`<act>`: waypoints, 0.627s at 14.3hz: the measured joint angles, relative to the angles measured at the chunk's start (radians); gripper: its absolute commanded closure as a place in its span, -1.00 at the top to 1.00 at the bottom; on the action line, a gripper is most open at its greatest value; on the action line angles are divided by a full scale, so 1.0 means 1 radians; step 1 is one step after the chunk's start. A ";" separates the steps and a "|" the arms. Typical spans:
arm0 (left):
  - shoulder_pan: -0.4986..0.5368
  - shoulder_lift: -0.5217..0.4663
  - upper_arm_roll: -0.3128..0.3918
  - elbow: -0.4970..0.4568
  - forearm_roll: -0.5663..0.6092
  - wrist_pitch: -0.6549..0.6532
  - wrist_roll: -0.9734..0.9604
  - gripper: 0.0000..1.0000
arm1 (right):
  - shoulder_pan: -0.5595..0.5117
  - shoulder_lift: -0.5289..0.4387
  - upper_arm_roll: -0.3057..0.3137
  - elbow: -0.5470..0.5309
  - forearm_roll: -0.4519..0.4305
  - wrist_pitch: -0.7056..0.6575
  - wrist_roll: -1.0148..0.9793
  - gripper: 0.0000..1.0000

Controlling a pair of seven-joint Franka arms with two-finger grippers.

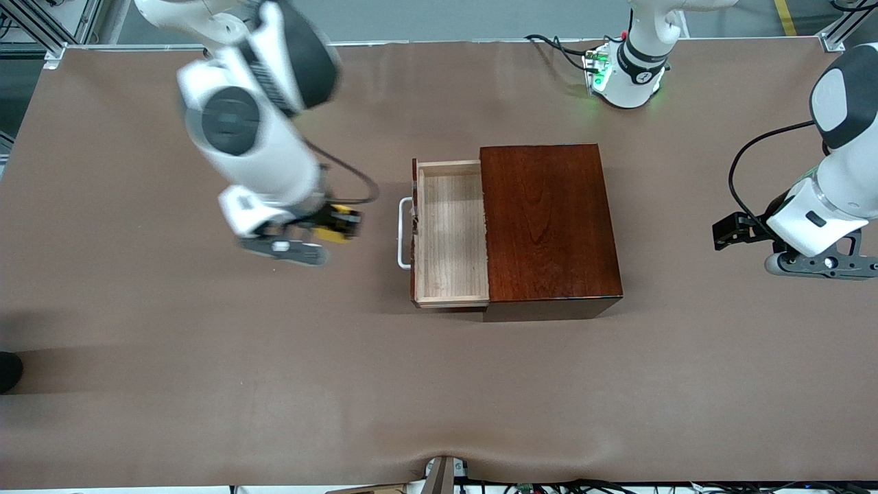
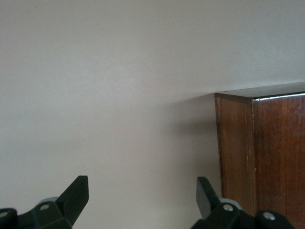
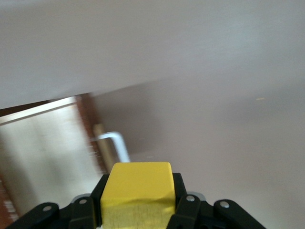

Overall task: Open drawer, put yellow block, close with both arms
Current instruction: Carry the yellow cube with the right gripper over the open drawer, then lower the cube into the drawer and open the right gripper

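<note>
The drawer (image 1: 449, 233) stands pulled out of the dark mahogany box (image 1: 549, 223), its pale tray empty and its white handle (image 1: 403, 233) toward the right arm's end. My right gripper (image 1: 337, 225) is shut on the yellow block (image 1: 336, 226) and holds it above the table beside the handle. In the right wrist view the yellow block (image 3: 137, 191) sits between the black fingers (image 3: 178, 188), with the drawer tray (image 3: 43, 152) and handle (image 3: 116, 143) ahead. My left gripper (image 1: 734, 232) is open and empty, beside the box's back end (image 2: 257, 157).
The brown table (image 1: 206, 377) spreads wide around the box. The left arm's green-lit base (image 1: 621, 72) stands at the table's edge farthest from the front camera. A dark object (image 1: 8, 370) sits at the edge by the right arm's end.
</note>
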 measured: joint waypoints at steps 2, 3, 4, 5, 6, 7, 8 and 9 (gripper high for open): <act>0.000 0.000 0.000 0.000 0.000 0.000 0.000 1.00 | 0.057 0.072 -0.001 0.043 0.004 0.069 0.043 -1.00; 0.000 0.000 0.000 0.000 0.000 0.000 0.000 1.00 | 0.074 0.100 -0.001 0.052 0.007 0.100 0.051 -1.00; 0.000 0.000 0.000 -0.001 0.000 0.000 0.000 1.00 | 0.086 0.126 -0.002 0.056 0.012 0.132 0.052 -1.00; 0.000 0.000 0.000 -0.001 0.000 0.000 0.000 1.00 | 0.096 0.151 -0.003 0.058 0.018 0.165 0.052 -1.00; 0.000 0.000 0.000 -0.001 0.000 0.000 0.000 1.00 | 0.103 0.173 -0.003 0.059 0.020 0.196 0.052 -1.00; 0.000 0.000 0.000 -0.001 0.000 0.000 0.000 1.00 | 0.110 0.194 -0.003 0.059 0.021 0.224 0.052 -1.00; 0.000 0.000 0.000 -0.002 0.000 0.000 0.000 1.00 | 0.114 0.214 -0.003 0.060 0.021 0.253 0.052 -1.00; 0.000 0.001 0.000 -0.002 0.000 0.000 0.000 1.00 | 0.119 0.233 -0.003 0.060 0.021 0.282 0.052 -1.00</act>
